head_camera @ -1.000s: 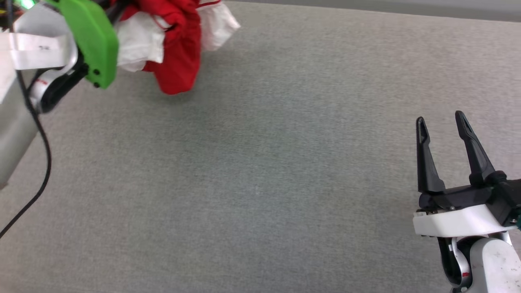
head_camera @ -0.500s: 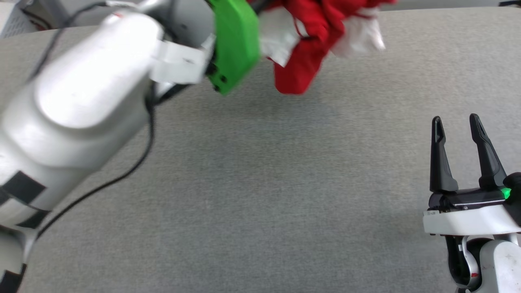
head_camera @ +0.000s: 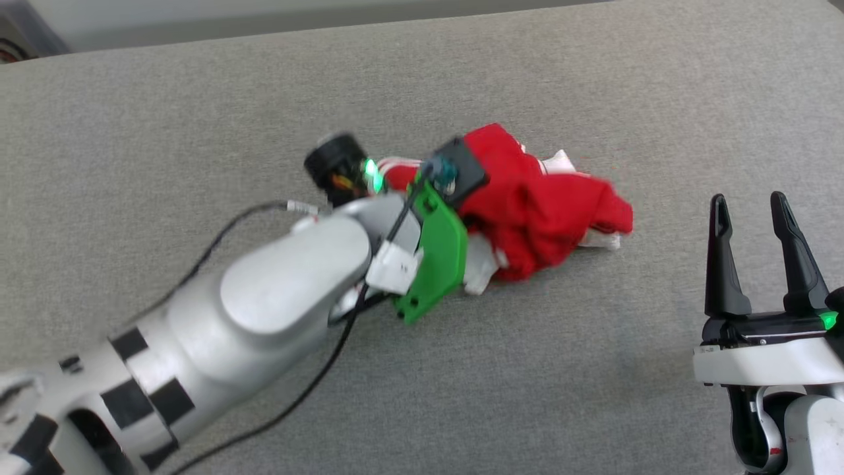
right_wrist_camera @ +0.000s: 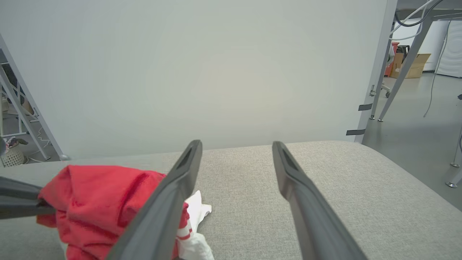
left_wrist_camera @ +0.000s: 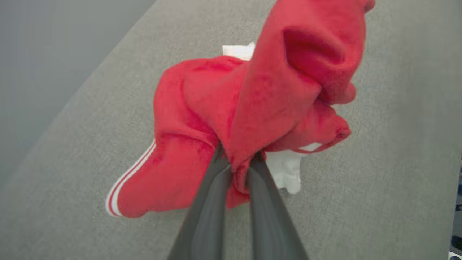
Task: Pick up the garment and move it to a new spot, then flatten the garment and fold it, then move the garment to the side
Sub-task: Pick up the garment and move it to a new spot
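The garment (head_camera: 541,211) is a crumpled red bundle with white sleeve bits, low on the grey padded surface near the middle of the head view. My left arm reaches in from the lower left, its green wrist plate (head_camera: 432,254) right beside the cloth. In the left wrist view my left gripper (left_wrist_camera: 238,157) is shut on a red fold of the garment (left_wrist_camera: 252,97), and a striped hem hangs at the lower left. My right gripper (head_camera: 752,204) stands open and empty at the right, apart from the cloth. Past its left finger, the right wrist view shows the garment (right_wrist_camera: 97,202).
The grey padded surface (head_camera: 593,369) spreads wide around the bundle, with its far edge near a pale wall (right_wrist_camera: 216,72). Metal frame legs (right_wrist_camera: 379,90) stand off to the right of the surface. A black cable (head_camera: 217,237) trails along my left arm.
The head camera has shifted. My left arm has brought the garment from hanging at the view's top down to the middle of the surface. The right gripper stays open.
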Robot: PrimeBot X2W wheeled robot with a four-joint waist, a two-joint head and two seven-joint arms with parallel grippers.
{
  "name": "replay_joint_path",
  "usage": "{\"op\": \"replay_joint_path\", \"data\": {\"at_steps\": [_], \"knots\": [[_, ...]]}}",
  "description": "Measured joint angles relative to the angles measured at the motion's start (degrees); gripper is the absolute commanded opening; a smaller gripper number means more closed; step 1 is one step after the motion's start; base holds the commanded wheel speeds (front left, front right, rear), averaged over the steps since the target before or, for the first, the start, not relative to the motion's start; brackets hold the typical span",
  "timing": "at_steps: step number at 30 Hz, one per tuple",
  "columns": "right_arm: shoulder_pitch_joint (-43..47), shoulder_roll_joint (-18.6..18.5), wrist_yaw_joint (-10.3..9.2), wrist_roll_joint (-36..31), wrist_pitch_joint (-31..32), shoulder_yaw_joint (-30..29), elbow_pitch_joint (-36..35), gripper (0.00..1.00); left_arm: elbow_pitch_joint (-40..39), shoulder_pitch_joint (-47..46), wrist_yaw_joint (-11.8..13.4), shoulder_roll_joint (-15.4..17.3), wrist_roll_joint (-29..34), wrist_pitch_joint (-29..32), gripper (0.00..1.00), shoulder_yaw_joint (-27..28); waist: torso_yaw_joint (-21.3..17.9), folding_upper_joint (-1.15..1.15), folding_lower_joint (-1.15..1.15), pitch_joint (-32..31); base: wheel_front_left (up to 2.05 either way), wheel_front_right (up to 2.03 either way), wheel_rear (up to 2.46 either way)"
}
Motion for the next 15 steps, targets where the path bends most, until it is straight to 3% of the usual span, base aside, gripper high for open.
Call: {"op": "replay_joint_path", "data": {"at_steps": [9, 15], "knots": [[0.2, 0.0, 0.0, -0.1, 0.0, -0.1, 0.6, 1.0, 1.5, 13.1, 0.0, 3.1, 1.9, 2.9, 0.0, 0.0, 1.8, 0.0, 0.0, -1.1, 0.0, 0.0, 0.0], [1.4, 0.0, 0.0, -0.2, 0.0, -0.2, 0.8, 1.0, 4.0, 13.8, 0.0, 3.1, -1.0, -0.9, 0.0, 0.2, 3.3, 0.0, 0.0, -2.0, 0.0, 0.0, 0.0]]}}
